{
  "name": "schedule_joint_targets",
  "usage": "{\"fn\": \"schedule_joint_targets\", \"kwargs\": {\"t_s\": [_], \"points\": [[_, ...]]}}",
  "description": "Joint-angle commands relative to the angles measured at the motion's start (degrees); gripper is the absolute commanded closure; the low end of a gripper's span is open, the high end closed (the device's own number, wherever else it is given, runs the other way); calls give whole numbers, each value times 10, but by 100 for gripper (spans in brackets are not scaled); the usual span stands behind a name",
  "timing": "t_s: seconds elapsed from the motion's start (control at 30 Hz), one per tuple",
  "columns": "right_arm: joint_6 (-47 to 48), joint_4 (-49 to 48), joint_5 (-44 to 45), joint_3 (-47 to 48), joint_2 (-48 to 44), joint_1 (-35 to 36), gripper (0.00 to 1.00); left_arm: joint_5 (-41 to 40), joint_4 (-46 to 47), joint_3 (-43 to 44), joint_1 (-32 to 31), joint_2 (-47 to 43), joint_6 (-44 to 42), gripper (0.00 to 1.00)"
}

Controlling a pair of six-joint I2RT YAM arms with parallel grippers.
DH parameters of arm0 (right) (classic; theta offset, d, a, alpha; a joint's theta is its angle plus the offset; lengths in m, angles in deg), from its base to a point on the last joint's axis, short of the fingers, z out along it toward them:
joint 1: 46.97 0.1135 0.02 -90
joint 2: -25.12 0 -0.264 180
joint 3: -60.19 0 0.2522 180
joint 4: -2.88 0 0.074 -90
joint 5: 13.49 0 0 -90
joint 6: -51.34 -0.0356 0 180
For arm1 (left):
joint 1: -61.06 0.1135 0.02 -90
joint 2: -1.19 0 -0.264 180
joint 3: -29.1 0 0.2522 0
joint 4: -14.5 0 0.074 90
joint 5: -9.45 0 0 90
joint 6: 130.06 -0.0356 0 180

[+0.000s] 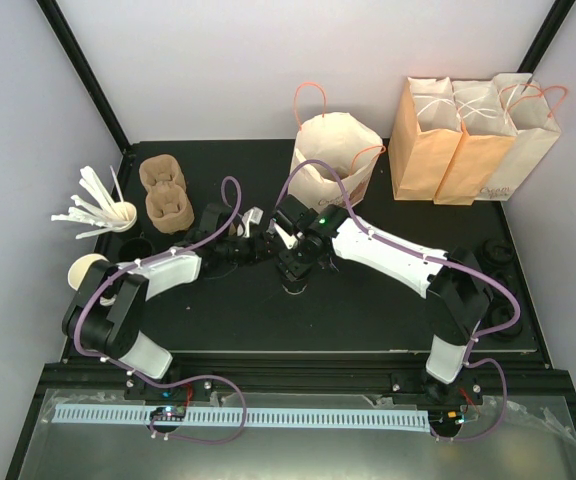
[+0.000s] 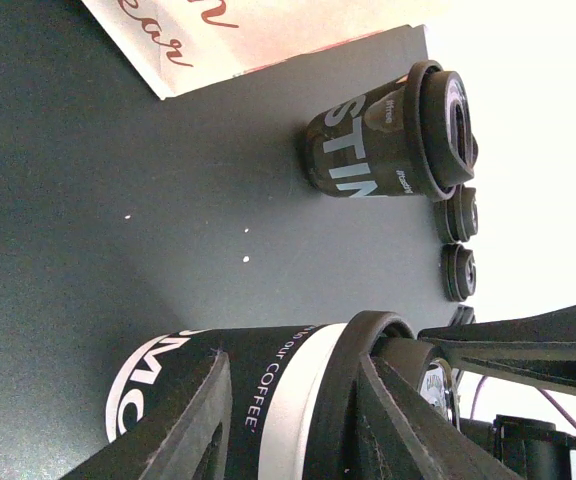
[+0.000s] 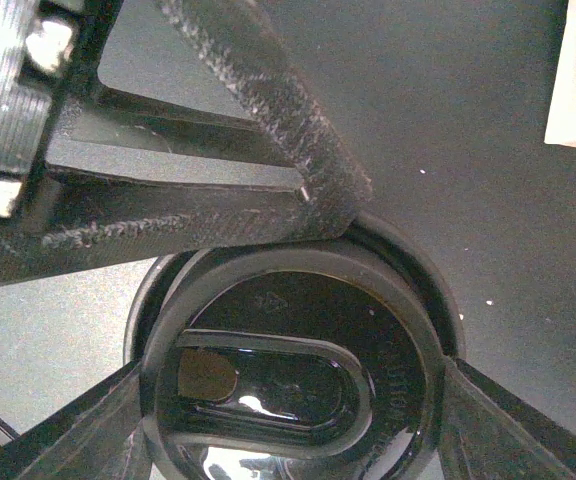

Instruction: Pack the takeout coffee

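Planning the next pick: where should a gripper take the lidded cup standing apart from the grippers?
Grip the black coffee cup by its paper wall just under its lid, level, from the side facing the left wrist camera. It stands upright and widens upward, so the overhanging lid rim should resist slipping; the lid alone might pop off.

Reaching inward from both sides to meet in the middle — from the left with the black two-finger left gripper (image 2: 288,375) rolled on its side, fingers (image 2: 178,425) parted, from the right with the black two-finger right gripper (image 3: 293,390) pointed down, fingers (image 3: 498,425) pinching the small black lidded paper cup (image 3: 298,290) at its rim.
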Motion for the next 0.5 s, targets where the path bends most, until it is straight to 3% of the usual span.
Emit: {"fn": "schedule_joint_targets", "kwargs": {"t_s": [0.0, 0.47], "points": [[-3, 73, -49, -28, 50, 15, 31, -31, -34, -45, -4, 34, -16, 64], [-8, 77, -49, -34, 77, 21, 31, -59, -5, -107, -17, 52, -29, 65]]}}
